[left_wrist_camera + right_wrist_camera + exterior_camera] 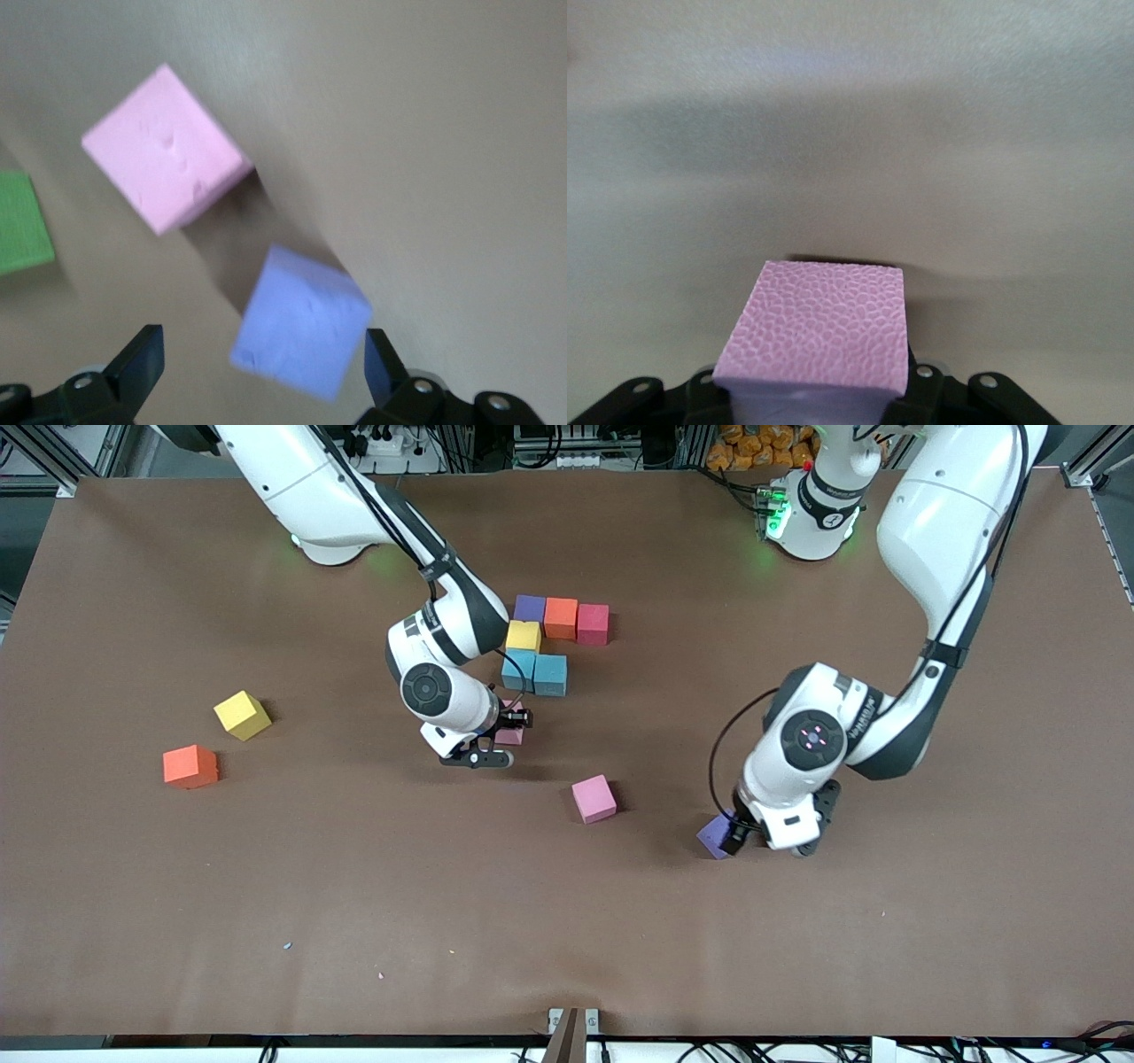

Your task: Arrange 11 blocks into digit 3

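While both arms work low over the brown worktop (266, 921), the front view shows the partial digit 3: purple (530, 608), orange (560, 617) and red (593, 623) cubes in a bar, a yellow cube (523, 636) below it, then two light blue cubes (535, 672). Loose lie a yellow block (241, 715), an orange block (190, 766) and a pink block (593, 798). The right gripper (507, 731) sits just in front of the blue pair, the left gripper (740, 834) at a purple block (714, 838).

From the left wrist, the fingers (139, 363) stand wide apart, straddling that purple block (301, 333) untouched, with pink (166, 147) and green (22, 221) cubes near.

From the right wrist, the fingers are closed on a pink cube (819, 323). Its pebbled foam looks light, soft and grippy, best pinched on opposite flat faces, gently, I'd say.
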Action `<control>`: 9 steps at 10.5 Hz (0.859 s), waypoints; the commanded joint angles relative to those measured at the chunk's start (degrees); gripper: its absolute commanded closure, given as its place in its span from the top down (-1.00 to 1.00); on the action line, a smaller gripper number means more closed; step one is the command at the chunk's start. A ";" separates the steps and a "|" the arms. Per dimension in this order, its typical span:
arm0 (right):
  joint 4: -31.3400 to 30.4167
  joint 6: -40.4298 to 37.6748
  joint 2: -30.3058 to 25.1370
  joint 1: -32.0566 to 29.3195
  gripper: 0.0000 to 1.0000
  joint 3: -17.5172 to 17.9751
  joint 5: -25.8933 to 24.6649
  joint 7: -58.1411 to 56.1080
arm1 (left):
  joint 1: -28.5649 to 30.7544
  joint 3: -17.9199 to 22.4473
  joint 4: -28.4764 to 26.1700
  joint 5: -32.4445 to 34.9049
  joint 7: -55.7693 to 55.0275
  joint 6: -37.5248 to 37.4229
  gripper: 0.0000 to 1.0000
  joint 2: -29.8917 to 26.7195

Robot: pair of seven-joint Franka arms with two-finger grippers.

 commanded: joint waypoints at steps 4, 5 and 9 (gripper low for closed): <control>-1.92 0.60 0.29 2.08 -1.00 -0.32 -0.49 1.94 | -1.11 1.88 4.46 1.42 2.64 -0.57 1.00 4.10; -2.10 0.60 0.29 2.08 -1.00 -0.32 -0.40 2.46 | -1.02 1.88 4.81 1.33 2.73 0.30 1.00 4.36; -4.29 0.51 -0.15 3.14 -1.00 -0.06 -0.40 3.79 | -1.37 1.88 7.98 1.33 4.91 3.19 1.00 7.87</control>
